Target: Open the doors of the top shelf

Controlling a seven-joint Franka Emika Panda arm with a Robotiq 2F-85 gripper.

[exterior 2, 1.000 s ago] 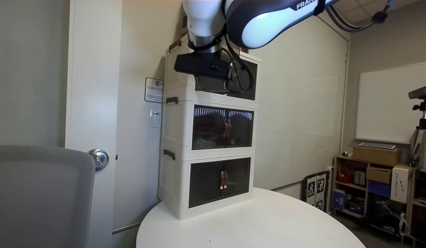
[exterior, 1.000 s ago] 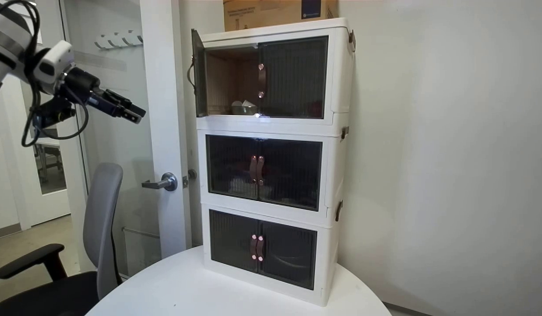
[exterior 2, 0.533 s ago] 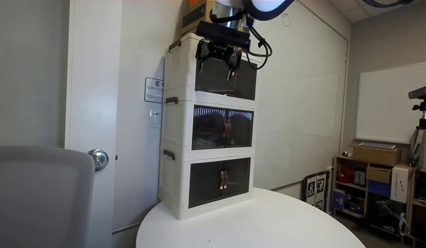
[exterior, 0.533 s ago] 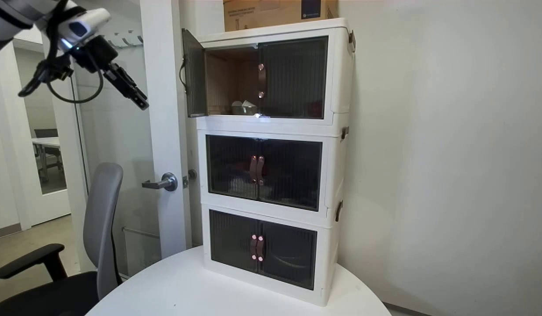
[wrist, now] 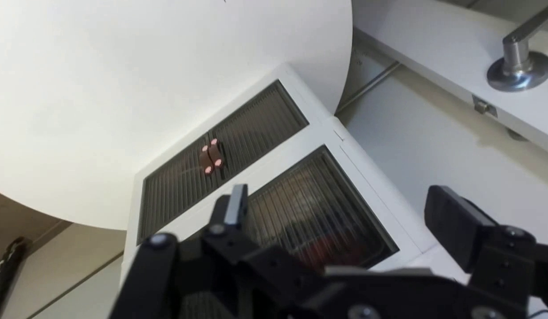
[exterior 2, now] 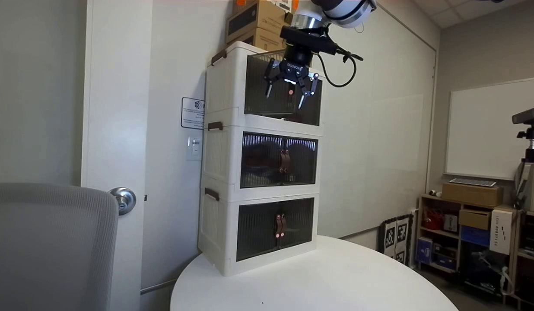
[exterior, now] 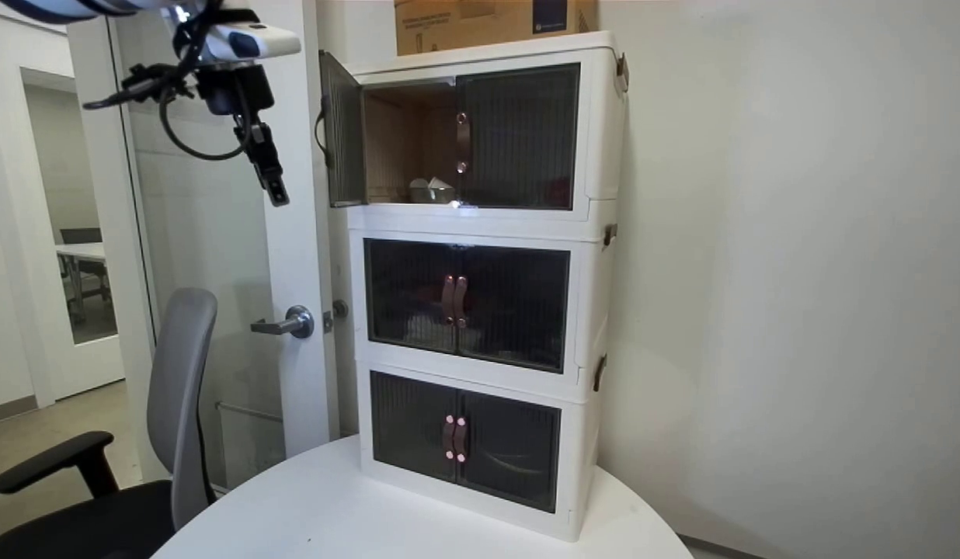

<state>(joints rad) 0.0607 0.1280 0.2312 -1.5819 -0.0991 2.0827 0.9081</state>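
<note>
White with smoked fronts: shelf (exterior: 604, 132), topmost, on two lower tiers (exterior: 480, 376), all on a white bench (exterior: 418, 512).

Swung door (exterior: 346, 140): standing well out from the shelf. Closed door (exterior: 523, 138): flush, handle (exterior: 464, 144) outward.

Hand (exterior 2: 285, 96): released; fingers (wrist: 451, 226) spread, nothing between them. Held in front of the shelf, seemingly touching neither door.

Step, as judged: first door done, second to do; hand probably between the two steps. Next move likely calls for carrying the hand across to the handle, clear of the swung door's edge, working a finger behind it or pinching it, then drawing the door out on its hinge.

Obscured: arm (exterior 2: 351, 15), cut off by the top edge in both exterior views. Bowl (exterior: 430, 196) within, part-covered by the closed door; pale contents not identifiable. Red patch (exterior: 558, 191) behind the closed door, nature unknown. In an exterior view the hand overlaps the swung door (exterior 2: 256, 93); depth between them hard to judge. Wrist view: hand in the way, neither door surely picked out; only lower tiers read plainly.
</note>
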